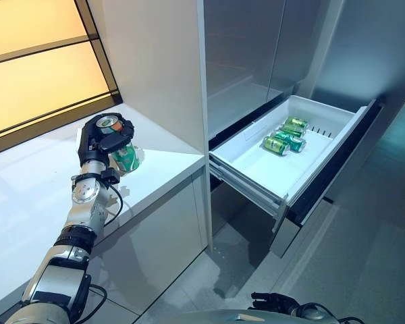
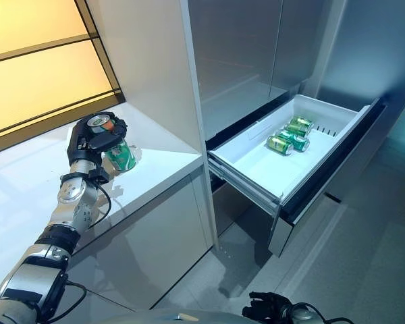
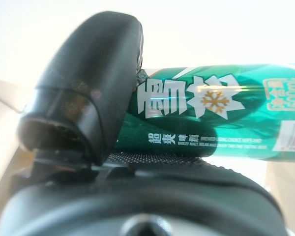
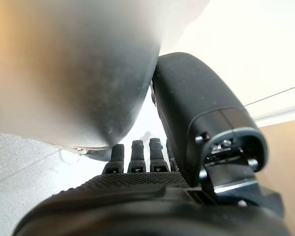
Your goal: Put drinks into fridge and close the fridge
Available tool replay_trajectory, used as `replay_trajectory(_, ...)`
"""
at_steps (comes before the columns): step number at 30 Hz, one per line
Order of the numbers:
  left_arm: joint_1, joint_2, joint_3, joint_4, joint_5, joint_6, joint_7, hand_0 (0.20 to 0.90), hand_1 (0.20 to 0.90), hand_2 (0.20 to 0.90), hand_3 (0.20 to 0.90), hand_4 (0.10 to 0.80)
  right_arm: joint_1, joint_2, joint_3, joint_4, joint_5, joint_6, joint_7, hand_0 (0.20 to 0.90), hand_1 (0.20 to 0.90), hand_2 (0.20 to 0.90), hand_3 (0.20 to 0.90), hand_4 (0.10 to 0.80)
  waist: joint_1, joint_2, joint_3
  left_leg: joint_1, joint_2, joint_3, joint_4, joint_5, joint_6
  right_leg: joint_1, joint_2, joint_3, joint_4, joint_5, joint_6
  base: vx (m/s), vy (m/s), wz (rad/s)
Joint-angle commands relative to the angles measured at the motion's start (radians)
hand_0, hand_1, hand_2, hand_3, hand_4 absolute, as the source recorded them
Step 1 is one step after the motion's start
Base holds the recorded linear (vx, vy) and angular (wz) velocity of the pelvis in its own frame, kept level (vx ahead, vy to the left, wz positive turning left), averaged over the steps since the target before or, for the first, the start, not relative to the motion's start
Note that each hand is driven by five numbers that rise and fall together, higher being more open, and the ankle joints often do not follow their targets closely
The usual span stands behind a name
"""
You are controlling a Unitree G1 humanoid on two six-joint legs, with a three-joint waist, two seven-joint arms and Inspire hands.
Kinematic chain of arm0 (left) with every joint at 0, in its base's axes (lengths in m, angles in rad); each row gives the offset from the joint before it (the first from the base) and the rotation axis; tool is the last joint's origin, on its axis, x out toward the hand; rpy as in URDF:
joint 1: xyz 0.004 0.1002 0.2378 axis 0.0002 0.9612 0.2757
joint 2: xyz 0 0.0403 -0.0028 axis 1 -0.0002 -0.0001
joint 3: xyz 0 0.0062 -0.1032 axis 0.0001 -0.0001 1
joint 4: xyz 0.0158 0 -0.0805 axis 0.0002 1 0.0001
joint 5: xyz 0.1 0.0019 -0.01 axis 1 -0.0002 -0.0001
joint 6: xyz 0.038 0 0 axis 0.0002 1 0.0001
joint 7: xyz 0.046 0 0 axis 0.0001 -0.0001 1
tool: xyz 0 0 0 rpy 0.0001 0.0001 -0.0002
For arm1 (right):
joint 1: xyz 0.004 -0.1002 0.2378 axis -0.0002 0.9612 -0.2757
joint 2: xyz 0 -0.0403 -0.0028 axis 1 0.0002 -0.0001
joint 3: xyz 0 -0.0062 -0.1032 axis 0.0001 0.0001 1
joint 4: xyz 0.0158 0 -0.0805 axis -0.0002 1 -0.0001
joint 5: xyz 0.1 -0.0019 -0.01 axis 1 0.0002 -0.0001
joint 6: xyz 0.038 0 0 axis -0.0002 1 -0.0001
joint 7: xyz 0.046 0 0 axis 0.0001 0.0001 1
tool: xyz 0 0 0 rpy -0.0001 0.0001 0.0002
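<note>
While our left arm stretched forward and up over the white counter (image 1: 27,196), our left hand (image 1: 101,138) stood at its end, wrist bent, wrapped about a green beer can (image 1: 126,156). Its dark fingers (image 2: 115,126) and thumb (image 3: 88,93) were curled round the can's body, gripping it. We could not tell whether the can's base touched the counter or hung just above it. From the wrist camera the can looked smooth, glossy and cylindrical, metallic green with white lettering and a gold snowflake mark.

Our right hand (image 1: 273,300) hung low by the grey speckled floor (image 1: 364,270), idle, its fingers (image 4: 137,155) relaxed and nearly straight, holding nothing.

To the right of the counter the brushed-steel fridge (image 1: 256,54) had its lower drawer (image 1: 256,169) pulled fully out. That drawer was a shallow white plastic tray with a dark-edged steel front. Four more green cans (image 1: 285,137) lay on their sides, close together, toward its far end.
</note>
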Motion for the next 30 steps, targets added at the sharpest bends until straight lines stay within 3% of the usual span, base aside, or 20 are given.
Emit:
replay_trajectory(1, -0.170, 0.064, 0.086, -0.129, -0.072, -0.171, -0.039, 0.300, 0.300, 0.300, 0.200, 0.100, 0.041, -0.006, 0.081, 0.050, -0.034, -0.032, 0.021, 0.900, 0.900, 0.900, 0.900, 0.800, -0.006, -0.026, -0.033, -0.021, -0.088, 0.012, 0.007, -0.062, 0.065, 0.025, -0.028, 0.038, 0.028, -0.039, 0.057, 0.000, 0.000, 0.00)
replay_trajectory(10, -0.192, 0.069, 0.089, -0.517, -0.070, -0.108, 0.022, 0.300, 0.300, 0.300, 0.200, 0.100, 0.005, -0.034, 0.116, -0.168, -0.004, -0.126, -0.073, 0.900, 0.900, 0.900, 0.900, 0.800, 0.002, -0.032, -0.024, -0.023, -0.086, 0.003, 0.007, -0.059, 0.066, 0.029, -0.028, 0.040, 0.023, -0.036, 0.050, 0.000, 0.000, 0.00)
replay_trajectory(13, -0.207, 0.070, 0.084, -0.614, -0.080, -0.105, 0.027, 0.300, 0.300, 0.300, 0.200, 0.100, -0.007, -0.050, 0.144, -0.355, 0.022, -0.095, -0.091, 0.900, 0.900, 0.900, 0.900, 0.800, 0.001, -0.035, -0.022, -0.025, -0.085, 0.001, 0.007, -0.059, 0.066, 0.031, -0.028, 0.040, 0.019, -0.035, 0.049, 0.000, 0.000, 0.00)
replay_trajectory(14, -0.212, 0.069, 0.081, -0.657, -0.081, -0.098, 0.033, 0.300, 0.300, 0.300, 0.200, 0.100, -0.006, -0.048, 0.149, -0.470, 0.050, -0.034, -0.083, 0.900, 0.900, 0.900, 0.900, 0.800, -0.001, -0.038, -0.020, -0.027, -0.086, 0.000, 0.007, -0.059, 0.066, 0.030, -0.027, 0.042, 0.017, -0.034, 0.049, 0.000, 0.000, 0.00)
replay_trajectory(15, -0.211, 0.069, 0.081, -0.659, -0.079, -0.097, 0.034, 0.300, 0.300, 0.300, 0.200, 0.100, -0.003, -0.049, 0.149, -0.477, 0.051, -0.028, -0.084, 0.900, 0.900, 0.900, 0.900, 0.800, -0.001, -0.038, -0.021, -0.027, -0.086, -0.001, 0.007, -0.059, 0.066, 0.030, -0.027, 0.042, 0.017, -0.034, 0.049, -0.038, -0.023, 0.00)
replay_trajectory(22, -0.221, 0.071, 0.024, -0.828, -0.128, -0.058, 0.004, 0.300, 0.300, 0.300, 0.200, 0.100, 0.037, -0.070, 0.193, -0.918, 0.223, 0.128, 0.090, 0.900, 0.900, 0.900, 0.900, 0.800, -0.012, -0.050, -0.011, -0.035, -0.086, 0.001, 0.007, -0.054, 0.062, 0.026, -0.027, 0.043, 0.013, -0.032, 0.058, -0.027, -0.019, 0.02)
replay_trajectory(27, -0.169, 0.079, 0.003, -0.938, -0.118, -0.034, -0.022, 0.300, 0.300, 0.300, 0.200, 0.100, 0.029, -0.145, 0.141, -1.197, 0.337, 0.174, 0.122, 0.900, 0.900, 0.900, 0.900, 0.800, -0.015, -0.059, 0.000, -0.035, -0.086, 0.001, 0.007, -0.050, 0.061, 0.024, -0.027, 0.049, 0.013, -0.026, 0.064, -0.029, -0.023, 0.02)
replay_trajectory(30, -0.126, 0.097, 0.002, -0.973, -0.129, -0.032, -0.070, 0.300, 0.300, 0.300, 0.200, 0.100, -0.034, -0.210, 0.048, -1.418, 0.464, 0.213, 0.122, 0.900, 0.900, 0.900, 0.900, 0.800, -0.019, -0.063, 0.005, -0.037, -0.084, 0.008, 0.007, -0.047, 0.060, 0.019, -0.026, 0.056, 0.013, -0.020, 0.068, -0.042, -0.023, 0.00)
